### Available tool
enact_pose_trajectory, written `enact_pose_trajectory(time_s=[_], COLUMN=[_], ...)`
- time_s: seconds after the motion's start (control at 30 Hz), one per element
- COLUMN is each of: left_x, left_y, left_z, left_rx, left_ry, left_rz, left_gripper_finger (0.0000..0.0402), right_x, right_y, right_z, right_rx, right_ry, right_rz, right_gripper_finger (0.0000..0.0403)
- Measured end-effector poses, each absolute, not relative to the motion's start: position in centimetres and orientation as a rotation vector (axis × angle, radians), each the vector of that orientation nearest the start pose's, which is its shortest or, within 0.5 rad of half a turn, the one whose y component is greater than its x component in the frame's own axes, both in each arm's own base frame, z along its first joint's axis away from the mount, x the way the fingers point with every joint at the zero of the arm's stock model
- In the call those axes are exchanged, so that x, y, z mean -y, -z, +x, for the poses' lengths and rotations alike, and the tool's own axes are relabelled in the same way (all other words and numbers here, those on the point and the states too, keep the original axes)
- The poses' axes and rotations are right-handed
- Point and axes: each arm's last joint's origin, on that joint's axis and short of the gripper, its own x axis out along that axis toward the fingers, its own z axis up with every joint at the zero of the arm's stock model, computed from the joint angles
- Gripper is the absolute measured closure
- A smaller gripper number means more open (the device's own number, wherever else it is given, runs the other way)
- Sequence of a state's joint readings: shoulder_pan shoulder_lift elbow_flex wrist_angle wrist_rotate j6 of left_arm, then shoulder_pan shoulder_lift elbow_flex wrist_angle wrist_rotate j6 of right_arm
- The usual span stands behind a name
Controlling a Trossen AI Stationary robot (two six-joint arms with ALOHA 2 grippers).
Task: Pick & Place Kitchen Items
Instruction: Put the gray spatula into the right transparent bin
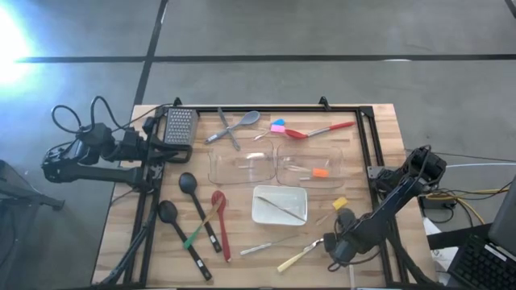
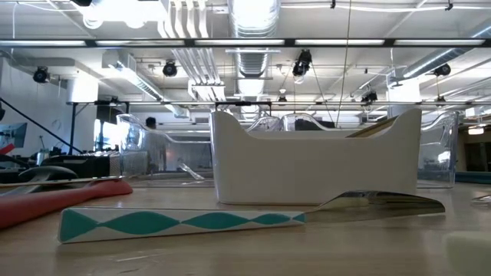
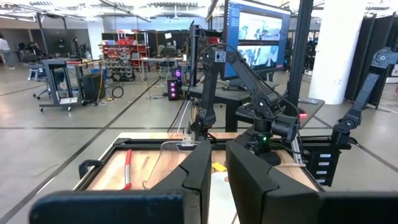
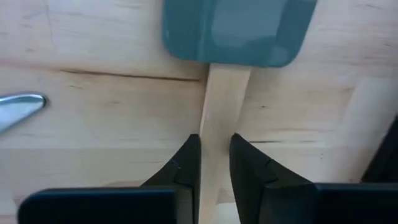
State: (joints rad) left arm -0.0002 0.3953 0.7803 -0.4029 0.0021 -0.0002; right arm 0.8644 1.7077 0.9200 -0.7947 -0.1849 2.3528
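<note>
Right wrist view: right gripper [image 4: 214, 163] closing on the pale wooden handle of a grey spatula [image 4: 239, 28], lying flat near the table's [image 1: 379, 137] front edge, toward its right corner. Judged light and stiff, with a soft, flexible blade; smooth, narrow handle best pinched mid-length, liable to pivot if taken near one end. Handle's far end hidden under the fingers; spatula masked by the arm in the high view. Left gripper [image 3: 212, 177] closed on nothing, parked above the table's left side.
</note>
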Motion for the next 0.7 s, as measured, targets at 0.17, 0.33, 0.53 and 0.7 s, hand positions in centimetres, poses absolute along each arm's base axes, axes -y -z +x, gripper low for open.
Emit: enact_pose_trajectory(time_s=[0.17,0.33,0.53,0.7], left_x=[0.0,0.0,0.0,0.0], left_y=[-35.1,-35.1,-35.1,-35.1], left_z=[7.8,7.8,7.8,7.7], left_rx=[-0.017,-0.018,-0.017,-0.017], left_ry=[0.003,0.002,0.003,0.003], left_rz=[0.000,-0.001,0.000,0.000], left_gripper_finger=[0.0344,0.0344,0.0344,0.0344], right_x=[-21.1,-21.4,-22.0,-22.3], right_y=[-13.8,-14.2,-16.3,-18.0], right_z=[17.1,17.4,17.6,17.7], right_rx=[-1.445,-1.455,-1.455,-1.450], right_ry=[1.184,1.164,1.209,1.243], right_rz=[1.168,1.183,1.133,1.095], right_gripper_finger=[0.0358,0.0360,0.0391,0.0399])
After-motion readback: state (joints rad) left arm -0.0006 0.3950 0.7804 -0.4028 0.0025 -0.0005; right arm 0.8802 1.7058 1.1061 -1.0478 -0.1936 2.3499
